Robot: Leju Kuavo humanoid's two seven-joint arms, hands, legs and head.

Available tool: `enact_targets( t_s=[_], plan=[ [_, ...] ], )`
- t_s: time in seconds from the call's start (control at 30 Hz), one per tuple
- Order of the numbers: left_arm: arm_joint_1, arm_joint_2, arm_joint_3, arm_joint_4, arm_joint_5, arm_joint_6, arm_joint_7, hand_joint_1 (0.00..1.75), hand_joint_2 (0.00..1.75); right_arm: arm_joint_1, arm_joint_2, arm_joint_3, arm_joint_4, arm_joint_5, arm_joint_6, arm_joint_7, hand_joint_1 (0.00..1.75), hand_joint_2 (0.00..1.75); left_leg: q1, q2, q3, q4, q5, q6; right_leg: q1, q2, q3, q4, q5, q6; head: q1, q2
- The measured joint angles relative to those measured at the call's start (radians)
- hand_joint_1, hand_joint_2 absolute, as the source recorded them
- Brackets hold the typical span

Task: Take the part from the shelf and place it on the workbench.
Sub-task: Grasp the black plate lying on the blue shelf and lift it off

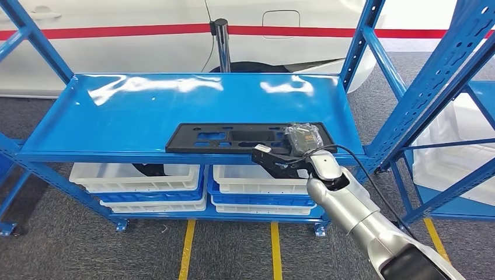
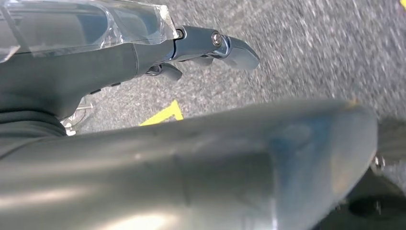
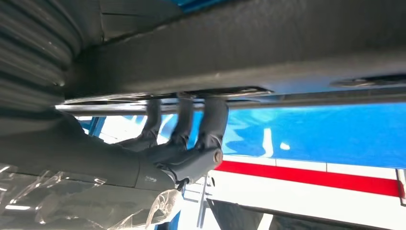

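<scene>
Shelf (image 1: 146,111) is glossy blue, your right hand (image 1: 290,156) clamps the black part (image 1: 233,138) at its front edge, left hand (image 2: 210,45) dangles over grey carpet (image 2: 311,43), grip unclear

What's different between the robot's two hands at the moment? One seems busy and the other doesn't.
The right hand reaches up to the blue shelf, its fingers touching the edge of the black part; the left hand hangs over the grey carpet floor and holds nothing. The right hand's fingers are hooked onto the part; the left hand's fingers stick out loosely. Both are dark grey, with clear plastic wrap by the wrist.
</scene>
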Motion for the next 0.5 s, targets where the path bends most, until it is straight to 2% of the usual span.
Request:
enact_targets(
  t_s=[0.07,0.1,0.37,0.5],
  plan=[
    [0.000,0.000,0.000,0.000,0.000,0.000,0.000,0.00,0.00,-0.002,0.001,0.000,0.002,-0.001,0.000,-0.001,1.75,1.75,-0.001,0.000,0.000,0.000,-0.001,0.001,-0.002,0.000,0.002,-0.004,0.001,0.017,0.000,0.000],
    [0.000,0.000,0.000,0.000,0.000,0.000,0.000,0.00,0.00,-0.003,0.002,0.000,0.003,-0.002,0.000,-0.001,1.75,1.75,-0.001,0.000,0.000,0.000,-0.001,0.001,-0.002,0.000,0.002,-0.005,0.001,0.022,0.000,0.000],
    [0.000,0.000,0.001,0.000,0.000,0.010,-0.001,0.00,0.00,-0.005,0.006,0.002,0.009,-0.008,0.001,-0.006,1.75,1.75,0.002,0.000,0.003,-0.001,0.000,0.002,-0.001,-0.001,0.004,-0.005,0.001,0.024,0.000,0.000],
    [0.000,0.000,0.001,0.000,-0.005,0.016,-0.002,0.00,1.75,-0.006,0.007,0.006,0.011,-0.010,0.001,-0.007,1.75,1.75,0.003,0.000,0.005,-0.002,0.001,0.002,0.001,-0.001,0.005,-0.005,0.001,0.024,0.000,0.000]
  ],
)
